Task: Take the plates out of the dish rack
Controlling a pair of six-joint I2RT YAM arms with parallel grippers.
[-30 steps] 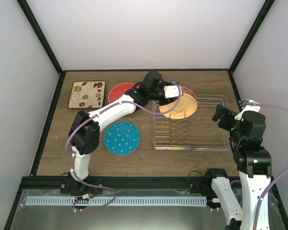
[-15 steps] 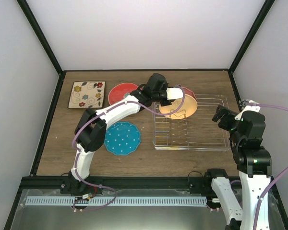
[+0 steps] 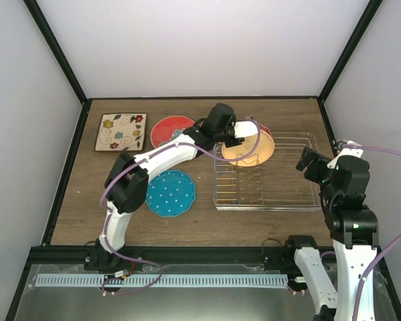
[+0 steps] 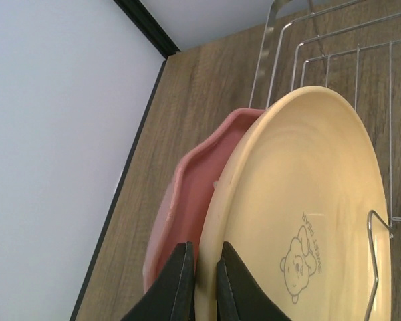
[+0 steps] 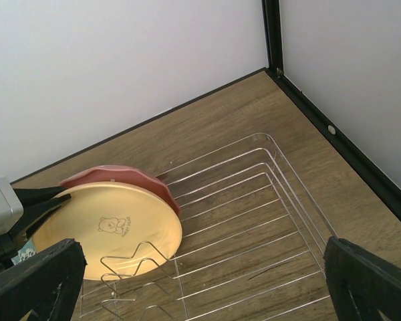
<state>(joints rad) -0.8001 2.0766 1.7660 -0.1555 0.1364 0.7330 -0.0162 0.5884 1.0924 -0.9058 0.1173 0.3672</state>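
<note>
The orange-yellow round plate (image 4: 307,221) stands on edge at the far left end of the silver wire dish rack (image 3: 287,190). The left gripper (image 4: 207,284) has its upper rim pinched. One black finger lies on the printed face, and the other is slipped into the gap between it and the pink-red scalloped plate (image 4: 180,200) leaning close behind.

It looks like plastic or melamine: stiff, light for a rim grip, slick, and unlikely to chip if it knocks the tines or its neighbour. The upper rim seems the only sensible hold, since the lower edge sits down among the wires. I'd judge it needs a straight lift clear of the tines before any swing, or the pink-red scalloped plate may be dragged over.

Those two are all I can see in the dish rack. Three more lie flat on the brown wooden table (image 3: 80,200) to the left. A square cream floral plate (image 3: 121,132) is at the far left, a red round plate (image 3: 162,130) is beside it, and a teal polka-dot plate (image 3: 170,192) is nearer. The right gripper (image 3: 309,160) hangs off the dish rack's right end, fingers spread wide and holding nothing.
</note>
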